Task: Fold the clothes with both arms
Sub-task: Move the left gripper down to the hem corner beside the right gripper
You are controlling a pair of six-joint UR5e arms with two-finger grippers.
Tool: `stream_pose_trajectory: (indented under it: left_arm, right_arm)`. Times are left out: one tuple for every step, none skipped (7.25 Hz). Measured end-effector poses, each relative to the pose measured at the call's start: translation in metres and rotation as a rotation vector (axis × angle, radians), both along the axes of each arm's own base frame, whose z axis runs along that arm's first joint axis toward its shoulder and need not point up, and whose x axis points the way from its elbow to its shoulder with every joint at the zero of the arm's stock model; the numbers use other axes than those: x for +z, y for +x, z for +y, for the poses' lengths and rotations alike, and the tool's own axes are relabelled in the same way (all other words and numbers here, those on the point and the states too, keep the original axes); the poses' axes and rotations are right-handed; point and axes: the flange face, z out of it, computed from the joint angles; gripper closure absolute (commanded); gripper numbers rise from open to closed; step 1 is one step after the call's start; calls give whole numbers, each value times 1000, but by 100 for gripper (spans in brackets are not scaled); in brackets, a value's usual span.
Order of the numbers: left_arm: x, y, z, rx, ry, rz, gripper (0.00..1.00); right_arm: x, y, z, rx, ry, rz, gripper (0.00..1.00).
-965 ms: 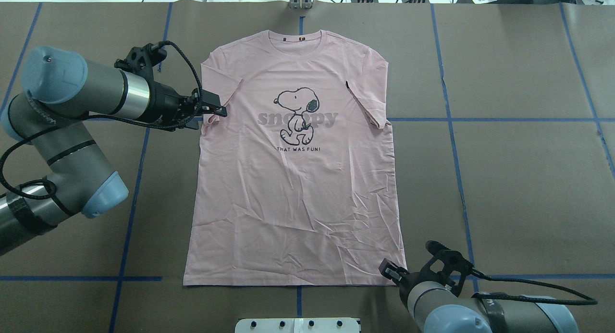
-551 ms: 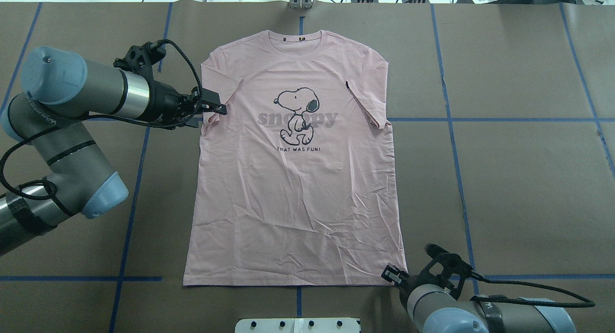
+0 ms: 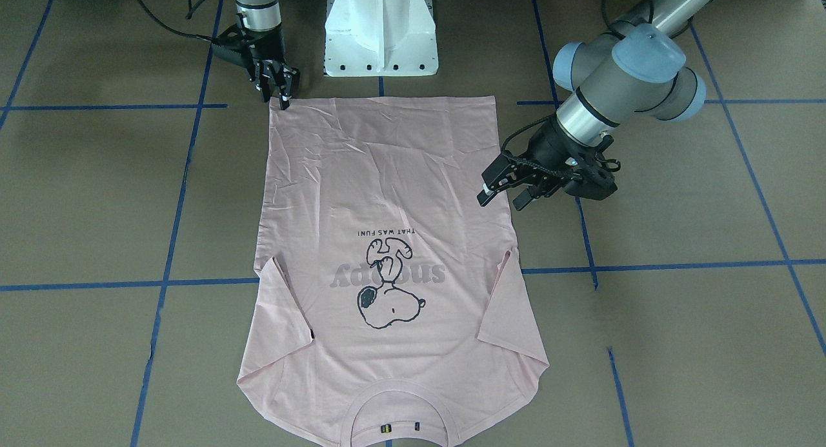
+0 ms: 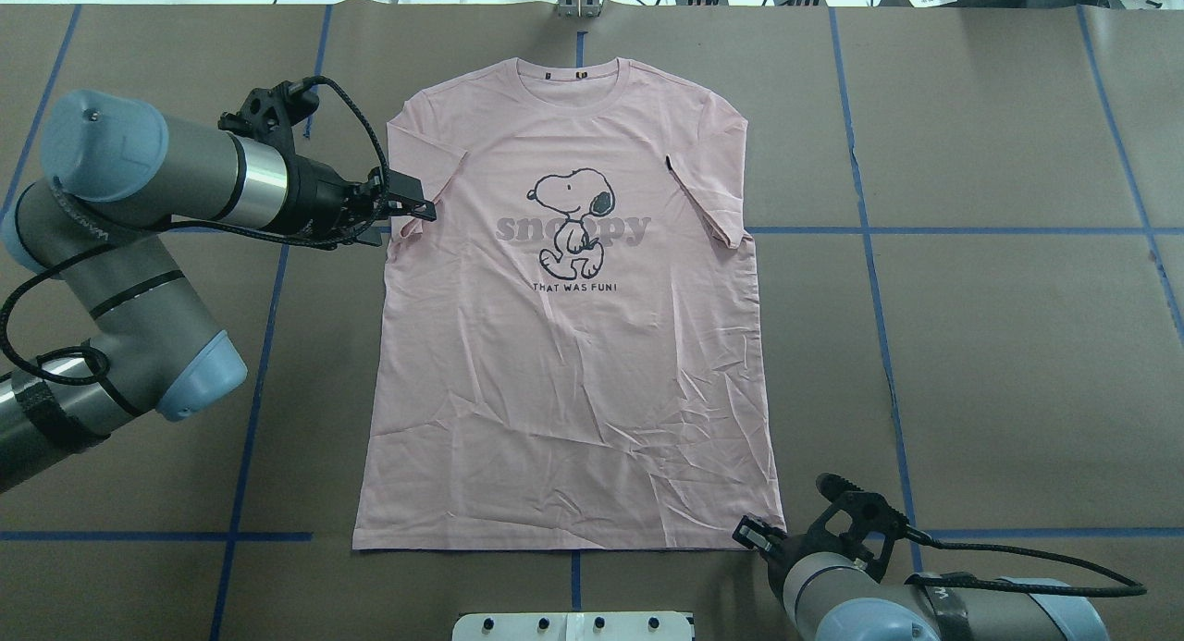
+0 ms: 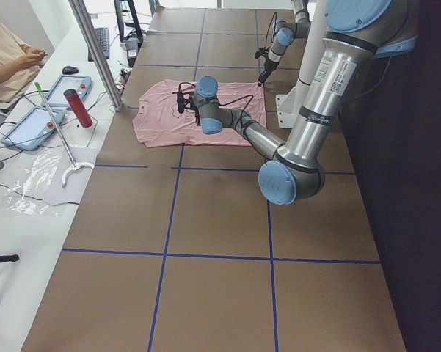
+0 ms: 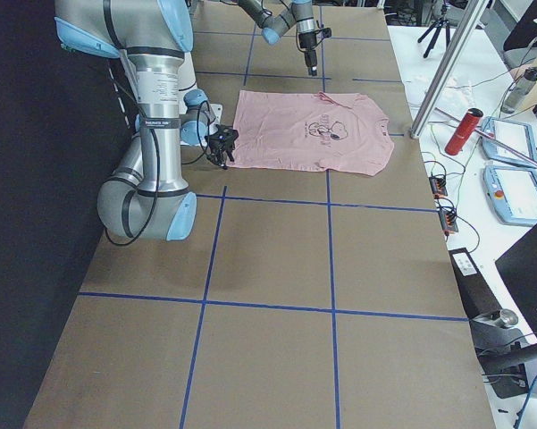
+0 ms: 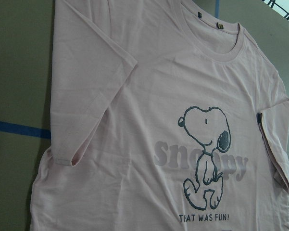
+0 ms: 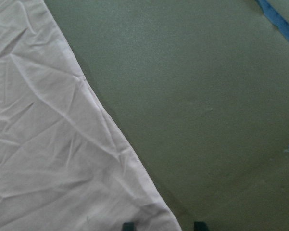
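The light pink Snoopy T-shirt lies flat, print up, collar at the far side; it also shows in the front view. My left gripper is open and empty, held well above the hem of the shirt's left sleeve; in the front view it hovers over the shirt's side edge. My right gripper is open and empty at the bottom right hem corner; in the front view it points down at that corner. In the right wrist view its fingertips straddle the hem corner.
The white pedestal base stands just behind the hem, between the arms. Blue tape lines cross the brown table cover. A side table with a red bottle and tablets lies past the collar end.
My right gripper has shifted slightly back toward the robot, staying at the hem corner. The left gripper and the shirt have hardly moved.
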Motion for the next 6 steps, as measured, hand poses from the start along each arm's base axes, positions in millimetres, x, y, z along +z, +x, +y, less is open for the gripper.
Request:
stream_pose_trajectory:
  left_arm:
    - [0,0,0,0,0,0,12]
    - [0,0,0,1,-1,-1,12]
    - [0,1,0,1,-1,-1,12]
    - [0,1,0,1,-1,-1,12]
    - [1,1,0,1,-1,-1,12]
    - [1,1,0,1,-2,-1,12]
  right_arm:
    - [0,0,1,-1,1,2,100]
    - [-2,1,1,-1,2,6,100]
    - [-3,2,1,-1,3,10,100]
    - [-5,3,1,-1,4,12,100]
    - [-7,4,0,0,5,10,100]
    - [-10,6,0,1,8,3,100]
